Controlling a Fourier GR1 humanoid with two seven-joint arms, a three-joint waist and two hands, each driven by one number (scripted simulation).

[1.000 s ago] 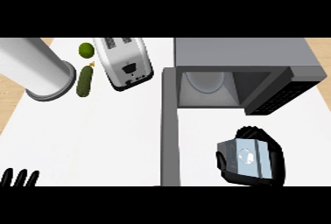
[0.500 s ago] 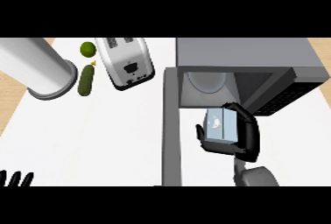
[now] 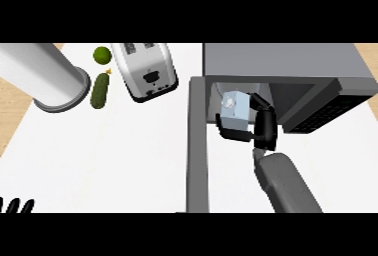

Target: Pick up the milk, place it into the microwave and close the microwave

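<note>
The right hand (image 3: 255, 127) holds the milk (image 3: 236, 107) at the open microwave's (image 3: 284, 62) mouth.

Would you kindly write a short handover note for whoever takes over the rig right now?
Right hand: fingers curled round the milk, holding it at the open front of the microwave.
Left hand: resting open at the view's lower left edge.
Microwave door: swung open, extending toward the robot.
Done: milk picked up and brought to the microwave's opening.
Left: set the milk down inside, release it, pull the hand out, close the door.
Nearby, untouched: toaster, cucumber, lime and metal cylinder on the counter's left.
</note>
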